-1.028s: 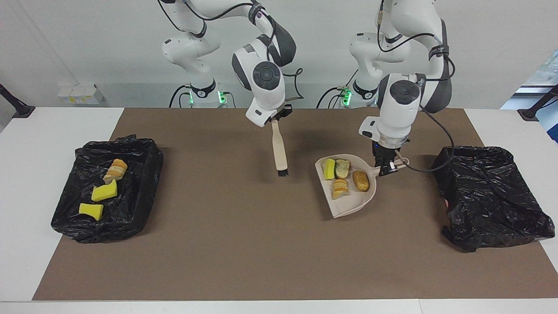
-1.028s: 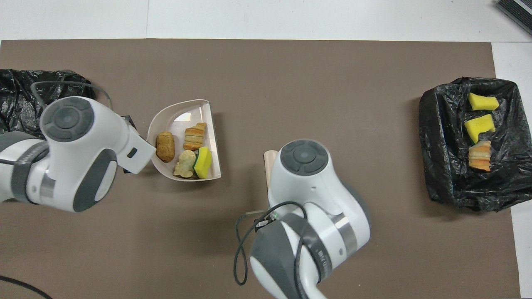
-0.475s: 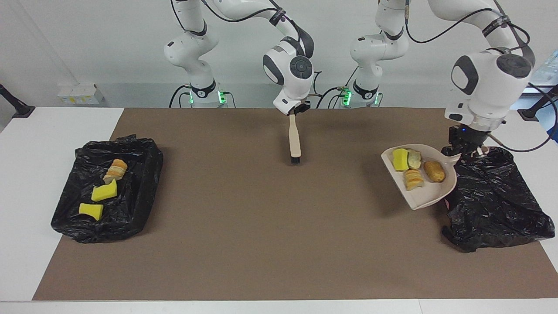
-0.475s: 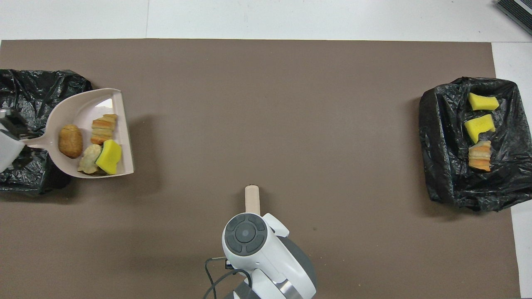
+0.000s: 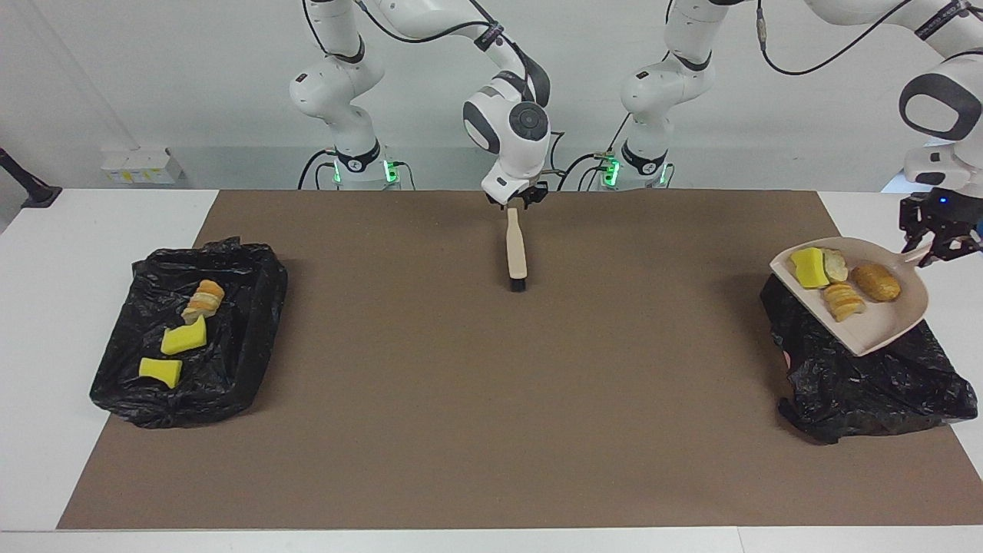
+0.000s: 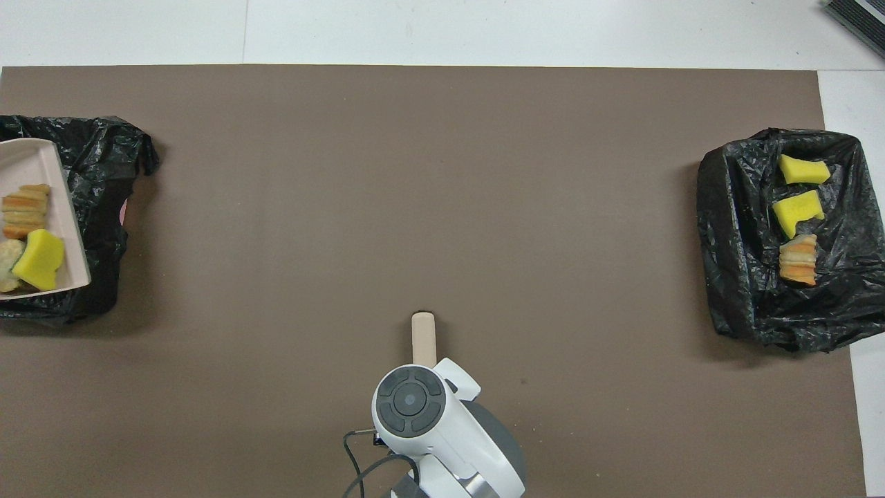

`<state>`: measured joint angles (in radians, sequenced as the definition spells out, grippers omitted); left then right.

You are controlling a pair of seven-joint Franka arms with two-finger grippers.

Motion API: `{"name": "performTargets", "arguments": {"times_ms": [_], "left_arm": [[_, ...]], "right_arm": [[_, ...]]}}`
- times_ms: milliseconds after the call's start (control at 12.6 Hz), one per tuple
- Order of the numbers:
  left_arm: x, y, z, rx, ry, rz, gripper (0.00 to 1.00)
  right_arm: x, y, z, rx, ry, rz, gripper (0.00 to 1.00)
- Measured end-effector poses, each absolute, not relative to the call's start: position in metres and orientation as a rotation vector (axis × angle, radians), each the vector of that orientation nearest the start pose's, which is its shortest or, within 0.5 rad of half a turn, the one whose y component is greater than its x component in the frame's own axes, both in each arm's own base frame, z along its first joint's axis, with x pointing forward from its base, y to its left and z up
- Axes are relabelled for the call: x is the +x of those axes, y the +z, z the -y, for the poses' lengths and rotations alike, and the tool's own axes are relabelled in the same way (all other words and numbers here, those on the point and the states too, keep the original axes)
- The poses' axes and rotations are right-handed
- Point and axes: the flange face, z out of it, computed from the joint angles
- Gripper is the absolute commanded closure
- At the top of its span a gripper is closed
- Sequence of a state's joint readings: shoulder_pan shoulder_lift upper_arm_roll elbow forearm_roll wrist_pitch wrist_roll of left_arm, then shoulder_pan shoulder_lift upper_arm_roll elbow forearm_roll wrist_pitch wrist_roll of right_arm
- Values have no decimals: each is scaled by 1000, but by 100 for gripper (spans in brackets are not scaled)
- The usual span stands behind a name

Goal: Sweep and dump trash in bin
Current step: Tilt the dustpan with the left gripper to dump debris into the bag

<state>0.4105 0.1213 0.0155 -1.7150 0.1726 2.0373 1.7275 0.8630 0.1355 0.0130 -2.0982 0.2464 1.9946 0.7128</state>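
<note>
A: Where is the trash?

B: Four bits, a yellow sponge chunk [image 5: 808, 267], a pale piece, a ridged pastry [image 5: 842, 300] and a golden roll [image 5: 877, 282], lie in the beige dustpan [image 5: 883, 326], held up over the black-bagged bin [image 5: 868, 376] at the left arm's end. Three more bits [image 5: 183, 338] lie in the other bagged bin [image 5: 230, 369] at the right arm's end.

A: Who holds the pan?

B: The left gripper [image 5: 938, 238], jaws closed narrow on its handle.

A: And room to move?

B: The brown mat [image 5: 461, 399] between the bins lies flat and bare. Only the brush [image 5: 515, 252] stands there, bristles down on the mat, near the robots. The right gripper [image 5: 526, 198] is at its wooden handle; whether its jaws grip it, I cannot tell.

A: Textures?

B: Crinkled glossy bags, smooth plastic pan.
</note>
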Motion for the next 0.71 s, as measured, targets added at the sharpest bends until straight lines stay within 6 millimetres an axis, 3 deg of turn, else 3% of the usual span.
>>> {"name": "performTargets", "arguments": {"times_ms": [237,395,712], "left_arm": [[579,533,-281,-2116,233,-1825,100],[591,531,-281,-1998,387,-1817,100],[618,521,-243,-1869,589,-1635,100]], "right_arm": [[354,380,-420,-3124,498,47,0],[382,421,-398,-3114,492,48,0],[427,497,-333,-3083,442,144,0]]}}
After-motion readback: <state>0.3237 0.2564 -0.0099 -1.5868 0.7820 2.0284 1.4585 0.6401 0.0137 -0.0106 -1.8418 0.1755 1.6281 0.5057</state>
